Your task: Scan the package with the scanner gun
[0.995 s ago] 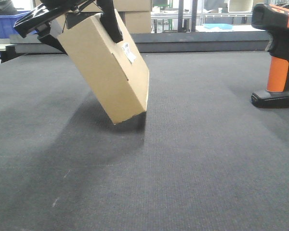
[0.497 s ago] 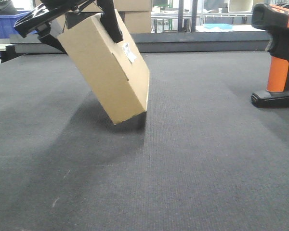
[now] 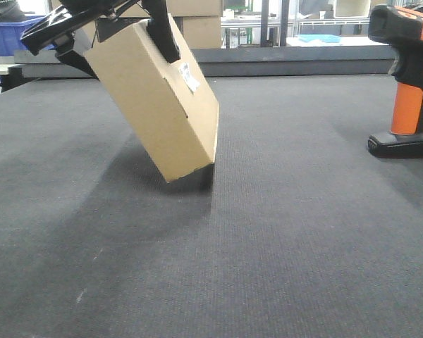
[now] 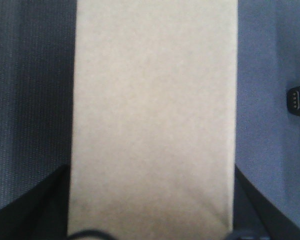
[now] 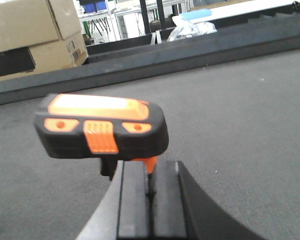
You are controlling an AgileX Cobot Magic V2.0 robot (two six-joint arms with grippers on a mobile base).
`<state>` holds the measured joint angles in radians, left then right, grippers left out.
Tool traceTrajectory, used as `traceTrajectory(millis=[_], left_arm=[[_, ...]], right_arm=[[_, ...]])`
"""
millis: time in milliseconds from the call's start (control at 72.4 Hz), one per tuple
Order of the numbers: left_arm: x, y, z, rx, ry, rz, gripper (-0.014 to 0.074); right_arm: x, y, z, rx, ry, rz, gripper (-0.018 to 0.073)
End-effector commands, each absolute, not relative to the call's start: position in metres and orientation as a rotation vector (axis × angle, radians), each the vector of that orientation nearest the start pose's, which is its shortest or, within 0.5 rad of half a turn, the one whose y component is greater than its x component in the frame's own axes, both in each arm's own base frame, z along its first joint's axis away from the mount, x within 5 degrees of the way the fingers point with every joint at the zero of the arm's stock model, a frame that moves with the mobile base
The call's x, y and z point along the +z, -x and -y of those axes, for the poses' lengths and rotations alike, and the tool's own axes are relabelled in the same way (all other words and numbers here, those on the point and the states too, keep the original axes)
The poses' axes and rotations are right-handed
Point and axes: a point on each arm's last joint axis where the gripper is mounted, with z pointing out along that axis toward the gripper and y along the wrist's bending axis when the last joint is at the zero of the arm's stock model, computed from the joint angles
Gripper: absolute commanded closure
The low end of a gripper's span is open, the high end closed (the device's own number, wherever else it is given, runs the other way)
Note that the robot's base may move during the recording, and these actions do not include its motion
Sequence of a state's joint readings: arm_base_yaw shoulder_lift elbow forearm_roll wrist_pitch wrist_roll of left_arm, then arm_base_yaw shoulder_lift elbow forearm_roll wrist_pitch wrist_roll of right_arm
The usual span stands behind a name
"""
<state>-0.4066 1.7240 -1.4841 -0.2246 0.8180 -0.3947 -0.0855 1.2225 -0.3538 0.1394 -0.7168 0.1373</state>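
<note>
My left claw (image 3: 130,62) pinches the package (image 3: 162,105) by its upper end, one finger on each broad side; the box hangs tilted over the left half of the worktop (image 3: 282,232), its lowest corner at the surface or just above it, I cannot tell which; the white label (image 3: 189,77) sits on the broad face turned toward the right. The scanner gun (image 3: 411,84) stands upright on its black base at the far right, well apart from the box; my right claw (image 5: 150,200) sits just behind its handle with the fingers pressed together and nothing between them, the gun's head (image 5: 100,127) just above.

As I judge it, the step is to bring gun and label together; I should hold the box at this tilt so the label faces the gun, spread the right claw before closing on the orange handle, and grip low enough to leave the head free.

There is bare worktop between box and gun, ample for swinging the gun inward; the raised back edge (image 3: 289,67) and the stacked cartons (image 5: 30,30) beyond it limit any reach forward; the gun stands near the front view's right border, so I cannot see how much worktop lies to its right.
</note>
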Motion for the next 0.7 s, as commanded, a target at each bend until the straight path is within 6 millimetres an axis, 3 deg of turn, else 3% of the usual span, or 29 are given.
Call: traceTrajectory(millis=[0,138,221,415,511,691], left_arm=[[0.312,-0.346,0.168,-0.590,0.113,-2.579,0.0708],[0.312,-0.346,0.168,-0.590,0.113,-2.579,0.0708],[0.312,-0.346,0.168,-0.591,0.113,-2.578,0.0708],[0.312,-0.346,0.168,-0.591,0.113,-2.578,0.0708],[0.312,-0.346,0.168,-0.591,0.113,-2.578,0.0708],[0.312,-0.346,0.168,-0.591,0.113,-2.578,0.0708]], right_arm=[[0.230,-0.231,0.027,0.044,-0.308,-1.564,0.0721],[0.213,-0.242,0.024,0.066,-0.262,-1.595,0.0713],[0.202,-0.247,0.024,0.125,-0.331,-1.608,0.0625],[0.180,-0.257,0.024,0.179,-0.378,-1.609,0.0153],[0.174,-0.260,0.023,0.188,-0.350,-1.586,-0.0012],[0.163,-0.274,0.022,0.195,-0.333,-1.617,-0.0001]])
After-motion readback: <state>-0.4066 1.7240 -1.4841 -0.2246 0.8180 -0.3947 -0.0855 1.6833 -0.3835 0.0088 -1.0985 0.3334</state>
